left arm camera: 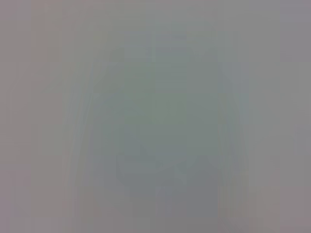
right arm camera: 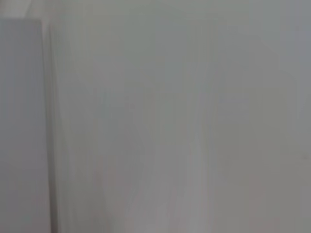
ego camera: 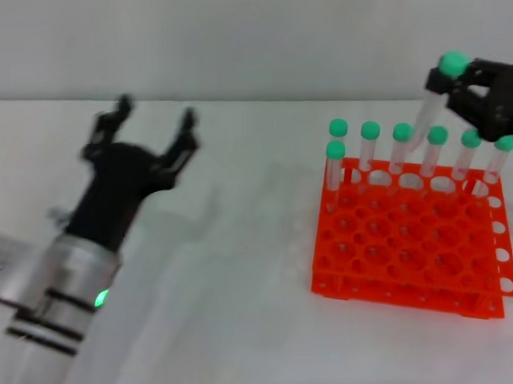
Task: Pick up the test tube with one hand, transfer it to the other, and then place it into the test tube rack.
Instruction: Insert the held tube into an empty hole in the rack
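Observation:
In the head view my right gripper [ego camera: 455, 88] is shut on the test tube [ego camera: 434, 101], a clear tube with a green cap, held tilted above the back row of the orange test tube rack [ego camera: 406, 241]. Several other green-capped tubes [ego camera: 370, 146] stand in the rack's back row. My left gripper [ego camera: 153, 120] is open and empty, raised over the table at the left, far from the rack. Both wrist views show only blurred grey and no objects.
The white table [ego camera: 235, 311] runs across the view, with a pale wall behind it. My left arm [ego camera: 66, 283], with its green light ring, stretches over the table's front left.

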